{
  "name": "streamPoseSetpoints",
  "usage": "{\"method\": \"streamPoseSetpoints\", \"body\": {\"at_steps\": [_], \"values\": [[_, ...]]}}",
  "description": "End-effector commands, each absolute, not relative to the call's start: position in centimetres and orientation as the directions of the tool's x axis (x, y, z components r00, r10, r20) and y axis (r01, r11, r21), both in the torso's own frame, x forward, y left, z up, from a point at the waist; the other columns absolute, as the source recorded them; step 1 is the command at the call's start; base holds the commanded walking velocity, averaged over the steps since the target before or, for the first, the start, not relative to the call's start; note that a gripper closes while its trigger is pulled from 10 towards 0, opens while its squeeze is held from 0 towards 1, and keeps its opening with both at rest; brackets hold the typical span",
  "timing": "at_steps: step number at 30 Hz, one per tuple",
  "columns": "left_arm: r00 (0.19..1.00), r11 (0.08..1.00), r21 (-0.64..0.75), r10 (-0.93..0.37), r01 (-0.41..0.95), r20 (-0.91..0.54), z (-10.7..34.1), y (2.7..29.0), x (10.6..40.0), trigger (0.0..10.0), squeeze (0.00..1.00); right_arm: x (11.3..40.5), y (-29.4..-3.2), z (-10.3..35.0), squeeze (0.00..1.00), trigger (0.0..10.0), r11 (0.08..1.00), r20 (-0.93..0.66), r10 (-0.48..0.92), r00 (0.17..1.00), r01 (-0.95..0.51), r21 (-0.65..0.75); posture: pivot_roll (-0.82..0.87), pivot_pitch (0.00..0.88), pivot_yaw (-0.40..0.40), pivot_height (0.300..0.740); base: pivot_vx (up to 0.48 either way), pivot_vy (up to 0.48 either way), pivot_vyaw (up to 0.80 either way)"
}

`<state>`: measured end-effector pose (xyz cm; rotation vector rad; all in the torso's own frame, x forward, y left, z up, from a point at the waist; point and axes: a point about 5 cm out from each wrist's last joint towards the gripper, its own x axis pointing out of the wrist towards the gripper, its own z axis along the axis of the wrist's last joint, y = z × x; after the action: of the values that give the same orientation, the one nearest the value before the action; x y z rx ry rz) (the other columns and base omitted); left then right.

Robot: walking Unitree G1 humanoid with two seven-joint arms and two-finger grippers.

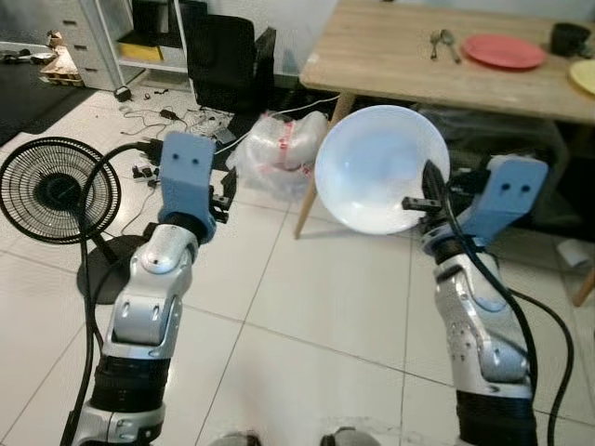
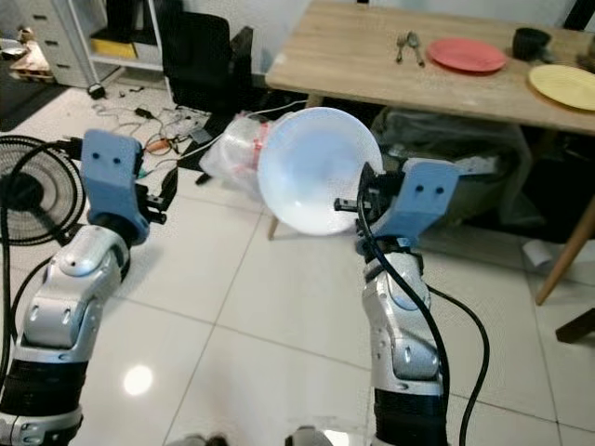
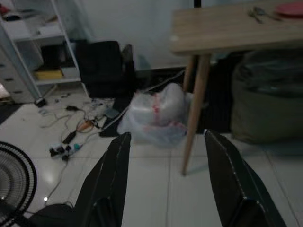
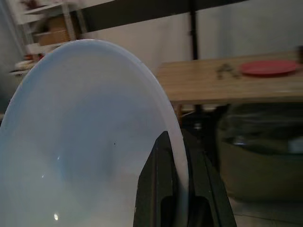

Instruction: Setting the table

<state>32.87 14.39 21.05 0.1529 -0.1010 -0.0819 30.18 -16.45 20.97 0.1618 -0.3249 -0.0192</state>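
The right gripper pinches the rim of a white bowl, held up on edge short of the table; the left gripper is spread and empty. On the far table lie a red plate, spoons, a yellow plate and a dark cup, so the setting looks partly done, with the bowl not yet placed.

Both arms were glossy silver, jointed shells that darkened to black ribbed sleeves near the shoulders, each capped by a light-blue boxy wrist housing with two small dark screw holes. Thick black cables looped along each forearm. Each tool, the left tool and the right tool, had two long matte-black fingers.
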Motion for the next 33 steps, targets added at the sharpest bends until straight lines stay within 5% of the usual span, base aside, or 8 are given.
{"method": "streamPoseSetpoints", "body": {"at_steps": [1,13,33], "values": [[0.995,0.984,0.169,-0.063,0.049,0.079,20.82,14.79,33.15,10.0,0.0,30.05,-16.61,21.04,0.0,10.0,0.987,0.323,-0.054,0.945,0.0,0.164,-0.1,0.037,0.065,0.74,0.48,0.0,0.0],[0.993,0.98,0.19,-0.082,0.064,0.088,20.91,14.44,33.05,10.0,0.0,29.96,-16.57,20.89,0.0,10.0,0.985,0.317,-0.052,0.947,-0.003,0.171,-0.1,0.039,0.066,0.74,0.48,0.0,0.0],[0.986,0.971,0.211,-0.134,0.111,0.096,20.87,13.87,32.81,10.0,0.0,29.82,-16.88,20.81,0.0,10.0,0.982,0.312,-0.069,0.947,0.01,0.186,-0.1,0.046,0.068,0.74,0.48,0.0,-0.78]]}}
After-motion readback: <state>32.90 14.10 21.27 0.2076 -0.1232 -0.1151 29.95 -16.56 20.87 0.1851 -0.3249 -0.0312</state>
